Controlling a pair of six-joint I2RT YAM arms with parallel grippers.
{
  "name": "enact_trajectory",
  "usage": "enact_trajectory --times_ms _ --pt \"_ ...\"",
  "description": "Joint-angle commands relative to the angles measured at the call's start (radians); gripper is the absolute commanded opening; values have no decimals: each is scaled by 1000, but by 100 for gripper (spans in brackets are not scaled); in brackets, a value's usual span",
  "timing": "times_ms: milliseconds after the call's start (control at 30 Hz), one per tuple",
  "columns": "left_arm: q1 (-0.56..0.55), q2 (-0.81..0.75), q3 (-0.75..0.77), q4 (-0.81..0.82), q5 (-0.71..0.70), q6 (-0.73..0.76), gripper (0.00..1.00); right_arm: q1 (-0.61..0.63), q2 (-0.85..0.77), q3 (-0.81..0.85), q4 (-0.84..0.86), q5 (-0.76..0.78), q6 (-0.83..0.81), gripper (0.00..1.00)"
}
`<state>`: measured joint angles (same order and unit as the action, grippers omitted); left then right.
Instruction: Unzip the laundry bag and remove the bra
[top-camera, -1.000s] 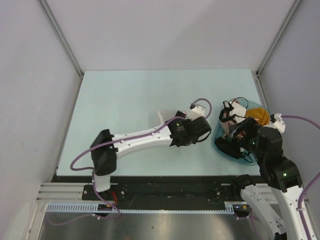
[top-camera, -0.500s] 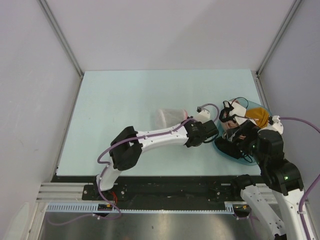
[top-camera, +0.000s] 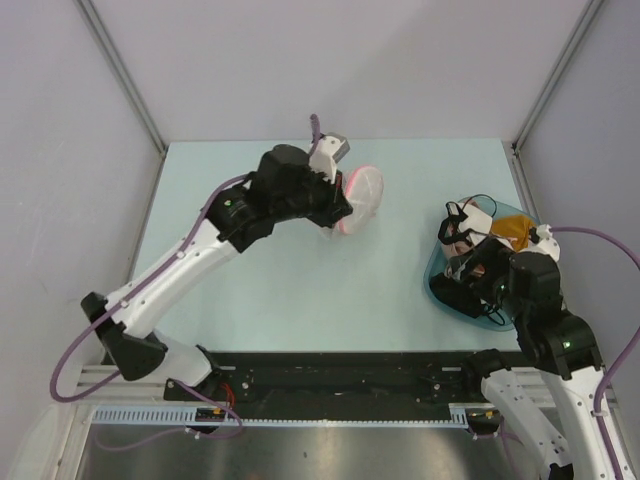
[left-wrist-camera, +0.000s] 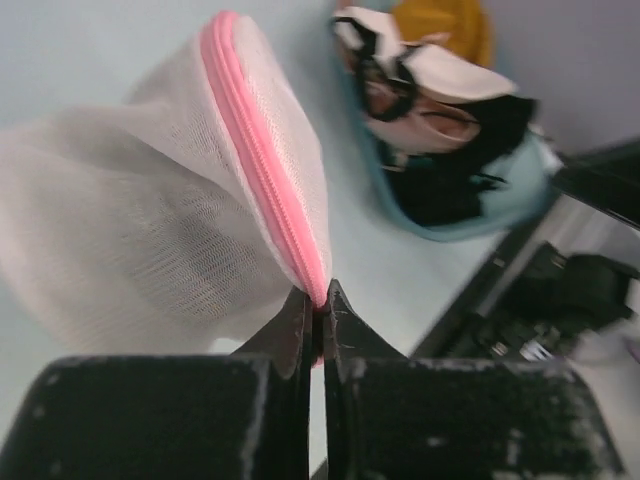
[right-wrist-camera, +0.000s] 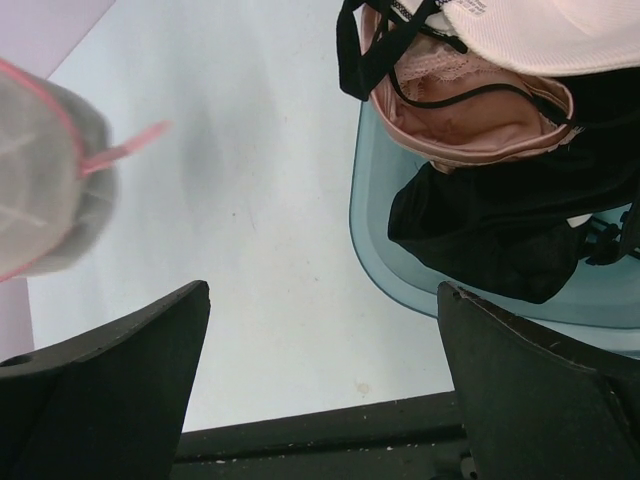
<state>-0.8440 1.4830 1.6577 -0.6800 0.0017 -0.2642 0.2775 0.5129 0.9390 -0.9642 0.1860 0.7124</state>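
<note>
The laundry bag (top-camera: 362, 193) is a white mesh pouch with a pink zip rim, held up on edge over the far middle of the table. My left gripper (top-camera: 338, 203) is shut on that pink rim; in the left wrist view its fingertips (left-wrist-camera: 320, 295) pinch the pink trim of the laundry bag (left-wrist-camera: 150, 200). The bag (right-wrist-camera: 40, 170) shows blurred at the left of the right wrist view, a pink tab sticking out. No bra shows through the mesh. My right gripper (top-camera: 478, 283) (right-wrist-camera: 322, 290) stands wide open, empty, by the basin's near-left rim.
A teal basin (top-camera: 437, 275) (right-wrist-camera: 365, 230) at the right holds an orange cloth (top-camera: 515, 232), black fabric (right-wrist-camera: 500, 240), a white piece and a pink lace garment with black straps (right-wrist-camera: 470, 105). The table's black front edge (right-wrist-camera: 320, 440) lies just below my right gripper.
My left arm has swung from beside the basin to the far middle of the table, its gripper has shut on the bag's pink rim, and the bag has risen. The right arm has barely moved.
</note>
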Motion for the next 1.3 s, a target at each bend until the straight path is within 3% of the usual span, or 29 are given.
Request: enact_trajectory --times_ms 0,67,100,167,200,267,367,500,533,767,1100,1267 --pt "75 -15 -146 125 565 47 0 -4 24 -6 48 3 -42 100" --pt "108 -4 -202 163 635 25 1 -4 33 -8 65 -5 -47 100" --pt "152 12 -228 190 691 -9 11 -4 35 -9 71 -19 -47 100" --pt "206 48 -257 215 666 -53 45 -4 35 -16 79 -26 -51 100" --pt "264 71 -254 208 609 -91 87 -4 30 -22 79 -34 -51 100" --pt "330 147 -221 142 557 -130 100 -4 18 -31 71 -36 -53 100" --pt "329 143 -188 66 335 -130 100 -4 -13 -42 47 -27 -51 100" --pt "312 24 -225 99 167 -155 98 -4 -56 -63 16 -5 -39 100" --pt "300 -19 -226 94 71 -158 97 -4 -60 -72 16 -5 -37 100" --pt "-42 -83 -205 -18 -333 -90 93 -3 -53 -91 32 -14 -19 99" --pt "-346 72 -247 -21 -448 -299 88 -3 -93 -95 27 -3 10 99" --pt "-400 138 -265 62 -467 -351 83 -4 -91 -92 47 -39 25 99"
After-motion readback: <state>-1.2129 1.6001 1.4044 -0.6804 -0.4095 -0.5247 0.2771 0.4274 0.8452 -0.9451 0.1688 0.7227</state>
